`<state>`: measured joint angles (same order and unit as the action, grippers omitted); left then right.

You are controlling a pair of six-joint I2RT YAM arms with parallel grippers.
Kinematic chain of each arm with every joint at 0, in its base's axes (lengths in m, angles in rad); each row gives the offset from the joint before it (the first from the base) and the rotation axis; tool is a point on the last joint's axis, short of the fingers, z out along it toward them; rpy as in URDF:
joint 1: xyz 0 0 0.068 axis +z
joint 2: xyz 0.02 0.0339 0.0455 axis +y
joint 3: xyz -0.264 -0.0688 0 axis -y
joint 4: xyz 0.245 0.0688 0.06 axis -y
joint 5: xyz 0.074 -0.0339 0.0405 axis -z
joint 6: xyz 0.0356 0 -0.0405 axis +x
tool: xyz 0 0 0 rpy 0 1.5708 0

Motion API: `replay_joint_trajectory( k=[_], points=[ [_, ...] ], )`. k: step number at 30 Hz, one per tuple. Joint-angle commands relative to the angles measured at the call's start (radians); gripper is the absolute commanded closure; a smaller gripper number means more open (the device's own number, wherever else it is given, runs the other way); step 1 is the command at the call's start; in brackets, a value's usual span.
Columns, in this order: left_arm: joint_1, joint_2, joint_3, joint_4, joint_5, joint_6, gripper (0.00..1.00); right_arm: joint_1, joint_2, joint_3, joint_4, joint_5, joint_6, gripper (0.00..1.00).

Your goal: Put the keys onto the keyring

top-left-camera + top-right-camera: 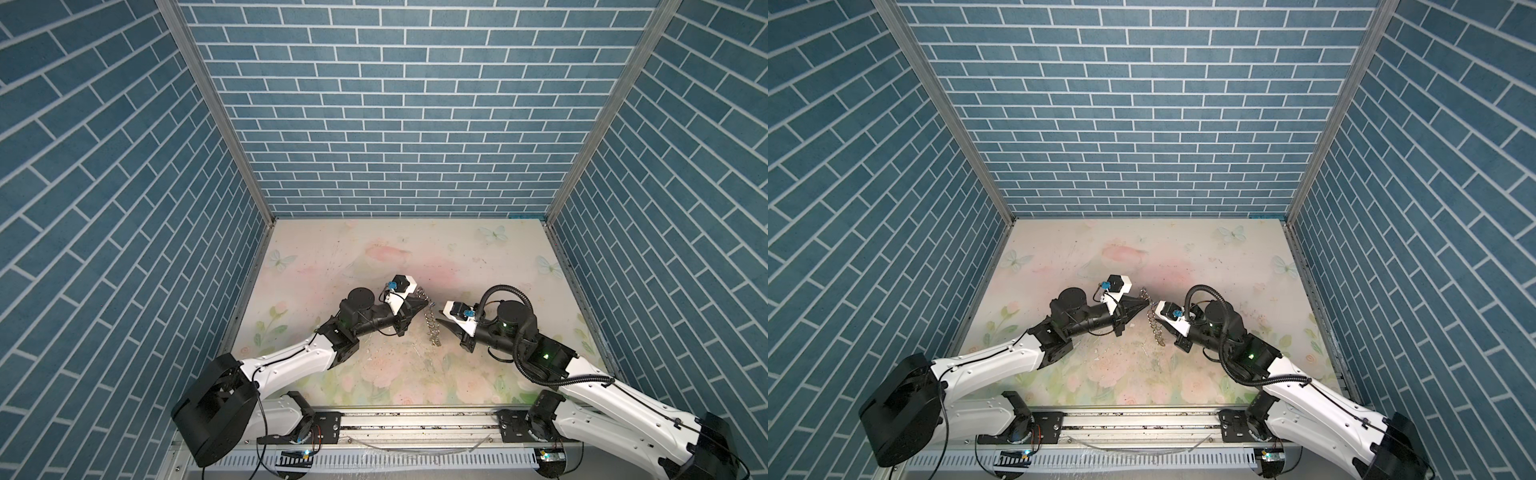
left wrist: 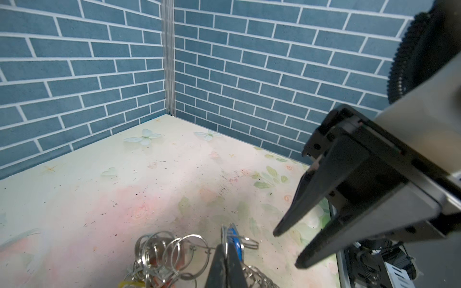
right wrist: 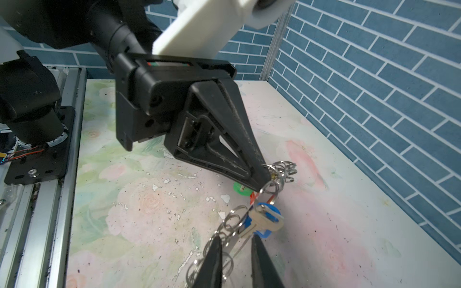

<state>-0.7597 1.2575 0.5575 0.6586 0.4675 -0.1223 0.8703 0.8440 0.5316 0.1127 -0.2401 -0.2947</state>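
**Item:** keyring, a large thin silvery wire hoop strung with many small silver split rings, chain-like.

**Location:** near the middle of the pale floral-print tabletop, between the two arms. One end is raised and the string of rings trails down from it. Whether the lowest rings touch the surface cannot be told.

**Attached:** blue-tagged key, small, silver metal, apparently hanging on the hoop. A round green tag sits partly hidden behind it.

**Held by:** black left gripper, jaws together and pinched on the hoop wire among the rings.

**Standing by:** black right gripper, jaws apart and gripping nothing. In its own wrist view the blue-tagged key lies just ahead of the tips.

**Handling (judged):**
- Light overall.
- Hard, smooth metal that is likely to slip in a pinch.
- The loose rings will swing, bunch and snag.
- The thin hoop is probably springy and easily twisted out of line.

**Where to hold (judged):** a bare stretch of hoop wire for steadying; for a key, the flat plastic tag or head, leaving its hole free.
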Motion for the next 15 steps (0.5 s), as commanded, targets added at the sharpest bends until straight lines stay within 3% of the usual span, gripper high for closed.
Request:
replay_joint_trajectory(
  k=[1, 10, 15],
  points=[
    [-0.004, 0.014, 0.000, 0.100, -0.019, -0.059, 1.00, 0.016, 0.023, -0.019, 0.148, 0.049, -0.041, 0.78],
    [-0.012, 0.043, -0.001, 0.148, 0.002, -0.074, 1.00, 0.027, 0.058, -0.017, 0.161, 0.112, -0.039, 0.78],
    [-0.013, 0.040, -0.003, 0.151, 0.010, -0.074, 1.00, 0.027, 0.068, 0.003, 0.123, 0.146, -0.039, 0.86]
  ],
)
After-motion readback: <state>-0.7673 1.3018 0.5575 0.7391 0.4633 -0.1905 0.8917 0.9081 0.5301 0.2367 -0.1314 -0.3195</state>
